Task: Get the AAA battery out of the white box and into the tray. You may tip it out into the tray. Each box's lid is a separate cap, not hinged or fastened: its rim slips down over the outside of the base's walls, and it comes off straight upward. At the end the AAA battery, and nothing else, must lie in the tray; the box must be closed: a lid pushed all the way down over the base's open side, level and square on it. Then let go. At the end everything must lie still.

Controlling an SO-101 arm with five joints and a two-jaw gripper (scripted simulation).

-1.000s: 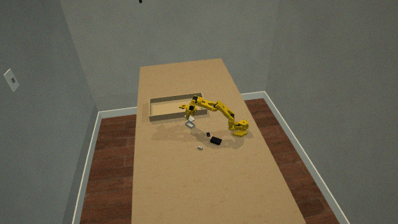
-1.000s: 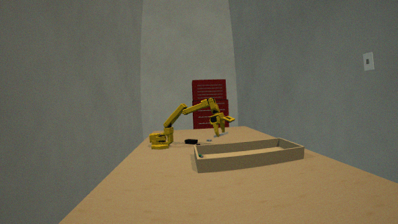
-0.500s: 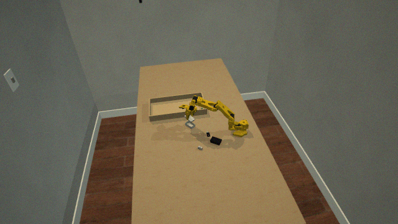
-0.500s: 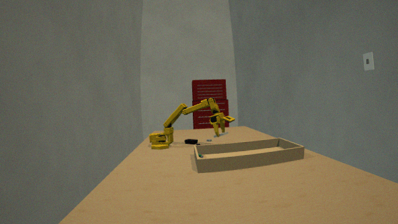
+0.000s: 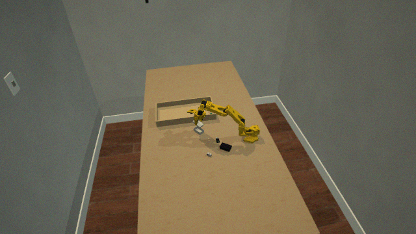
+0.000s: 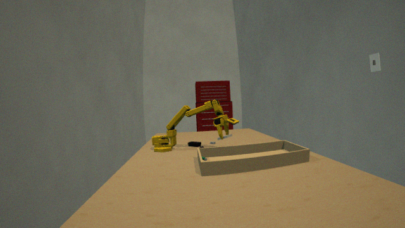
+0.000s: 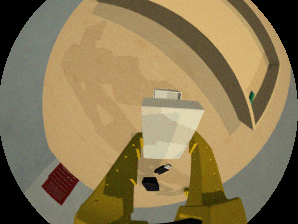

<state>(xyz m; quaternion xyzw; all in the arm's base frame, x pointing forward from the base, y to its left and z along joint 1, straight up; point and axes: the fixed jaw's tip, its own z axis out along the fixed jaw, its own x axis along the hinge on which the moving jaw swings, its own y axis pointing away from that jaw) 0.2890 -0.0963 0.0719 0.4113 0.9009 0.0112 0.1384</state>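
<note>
Fingers gripping one white lid (image 7: 170, 124), one tray (image 5: 182, 121) (one battery (image 7: 252, 96) inside); one black box (image 5: 225, 147)

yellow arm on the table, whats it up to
The yellow arm has its claw shut on a white box part, held above the table beside the tray. Below it a white-rimmed piece lies on the table. A small green-tipped thing, possibly the battery, already lies in a corner of the tray. A black box sits near the arm's base.
</note>
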